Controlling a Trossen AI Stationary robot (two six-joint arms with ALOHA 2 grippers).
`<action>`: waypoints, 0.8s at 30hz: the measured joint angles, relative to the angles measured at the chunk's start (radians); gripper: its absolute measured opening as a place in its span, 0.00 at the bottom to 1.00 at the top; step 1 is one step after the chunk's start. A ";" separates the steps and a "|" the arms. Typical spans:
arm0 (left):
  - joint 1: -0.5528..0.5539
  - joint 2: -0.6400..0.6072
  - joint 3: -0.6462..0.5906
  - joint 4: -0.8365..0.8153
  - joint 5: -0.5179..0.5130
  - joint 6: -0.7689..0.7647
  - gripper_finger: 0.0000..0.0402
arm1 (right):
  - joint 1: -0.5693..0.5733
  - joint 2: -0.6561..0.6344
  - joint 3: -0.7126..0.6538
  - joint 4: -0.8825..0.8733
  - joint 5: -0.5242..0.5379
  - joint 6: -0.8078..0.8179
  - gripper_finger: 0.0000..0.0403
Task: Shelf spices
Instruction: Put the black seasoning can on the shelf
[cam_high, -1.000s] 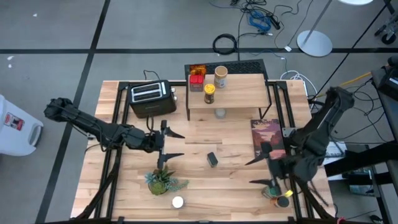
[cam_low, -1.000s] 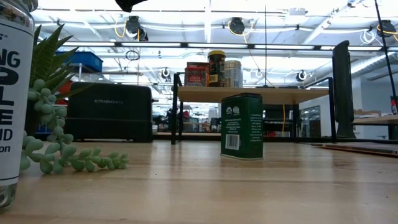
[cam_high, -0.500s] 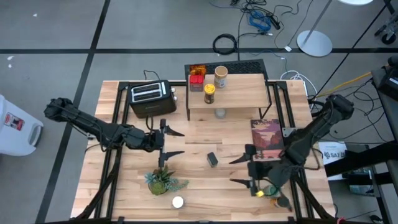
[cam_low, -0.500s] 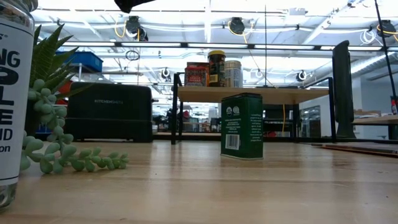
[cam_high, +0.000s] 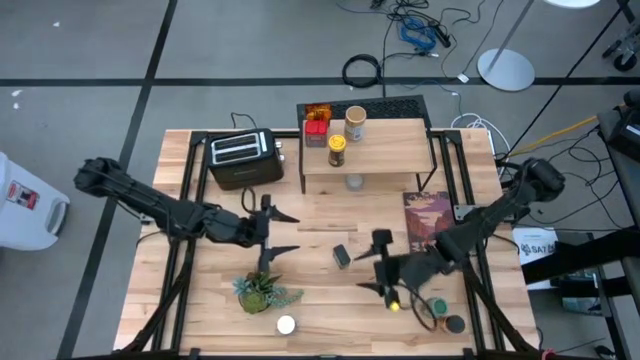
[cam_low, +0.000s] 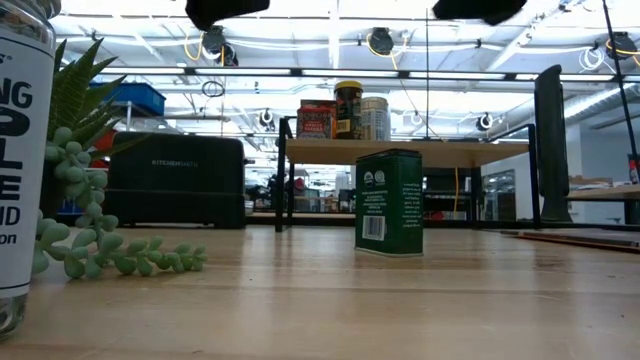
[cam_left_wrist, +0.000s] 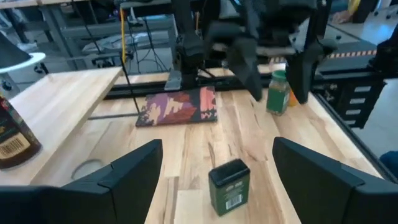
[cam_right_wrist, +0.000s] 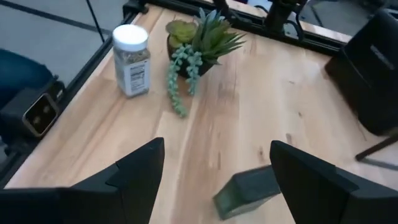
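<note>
High view shows the shelf (cam_high: 385, 150) at the far edge of the table (cam_high: 200, 300), with four spices already on its plank: an amber jar (cam_high: 317, 110), a red tin (cam_high: 316, 132), a tan-lidded jar (cam_high: 354, 124) and a yellow-lidded jar (cam_high: 337, 150). Measured from that shelf, the dark square tin (cam_high: 342, 256) stands well in front of it, near mid-table; the white-capped shaker (cam_high: 286, 325) sits further forward still, beyond the potted plant (cam_high: 262, 290), and the green-capped bottle (cam_left_wrist: 276, 92) stands off toward the right arm's side.

The tin looks like the item in hand. A good pick would centre it between the fingers, square to its flat faces, and grip low enough that it cannot tip, then lift clear of the plank before setting it beside the others.

Both arms reach high over the table. The right gripper (cam_high: 378, 268) hangs just beside the tin with jaws spread wide and empty. The left gripper (cam_high: 272, 232) hovers further off, likewise wide and empty.
</note>
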 joint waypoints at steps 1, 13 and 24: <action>0.000 0.013 0.000 0.000 0.000 -0.006 0.79 | -0.028 -0.005 0.008 -0.003 -0.041 -0.019 0.69; 0.000 0.140 0.000 0.002 -0.003 -0.040 0.79 | -0.257 -0.005 0.058 -0.073 -0.424 -0.185 0.69; 0.000 0.207 0.000 0.007 0.023 -0.089 0.79 | -0.243 0.080 0.058 -0.105 -0.440 -0.127 0.69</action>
